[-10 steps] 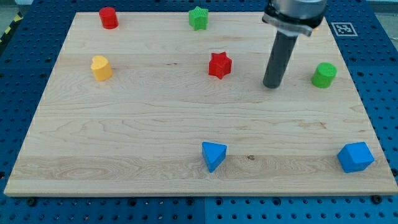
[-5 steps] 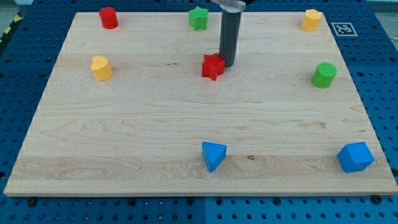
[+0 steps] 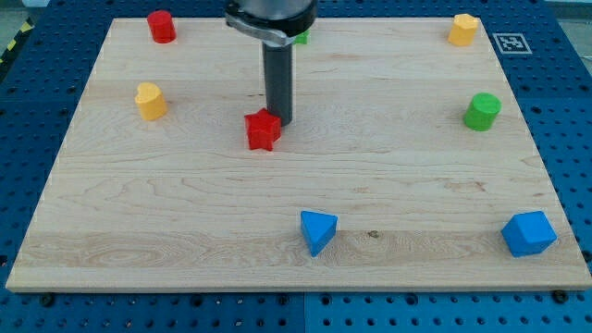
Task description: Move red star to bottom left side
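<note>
The red star (image 3: 263,130) lies on the wooden board (image 3: 185,213), a little left of the middle and above centre height. My tip (image 3: 280,121) is touching the star's upper right side. The dark rod rises straight up from there to the arm at the view's top.
A red cylinder (image 3: 162,26) sits at the top left and a yellow block (image 3: 150,101) at the left. A green block (image 3: 300,37) is mostly hidden behind the arm. A yellow block (image 3: 463,29) is at top right, a green cylinder (image 3: 481,111) at right, a blue triangle (image 3: 317,231) at bottom middle, a blue block (image 3: 528,233) at bottom right.
My tip has swept from the right to the red star and pushed it left and down the view. The other blocks have not moved.
</note>
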Controlling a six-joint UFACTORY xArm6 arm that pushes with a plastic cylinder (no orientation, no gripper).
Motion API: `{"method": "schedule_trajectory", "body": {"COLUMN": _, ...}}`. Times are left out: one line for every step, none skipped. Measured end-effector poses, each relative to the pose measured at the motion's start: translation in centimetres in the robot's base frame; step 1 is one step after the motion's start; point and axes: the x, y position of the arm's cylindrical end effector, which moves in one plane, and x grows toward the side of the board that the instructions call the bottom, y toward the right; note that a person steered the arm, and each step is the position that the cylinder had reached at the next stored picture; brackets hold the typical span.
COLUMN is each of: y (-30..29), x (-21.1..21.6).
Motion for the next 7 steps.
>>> {"method": "schedule_trajectory", "body": {"y": -2.1, "x": 1.5}}
{"method": "schedule_trajectory", "body": {"y": -4.0, "x": 2.8}}
{"method": "schedule_trajectory", "body": {"y": -5.8, "x": 4.7}}
{"method": "schedule_trajectory", "body": {"y": -7.2, "x": 6.8}}
{"method": "schedule_trajectory", "body": {"y": -7.9, "x": 9.2}}
{"method": "schedule_trajectory", "body": {"y": -7.9, "x": 12.2}}
{"method": "schedule_trajectory", "body": {"y": -7.9, "x": 14.5}}
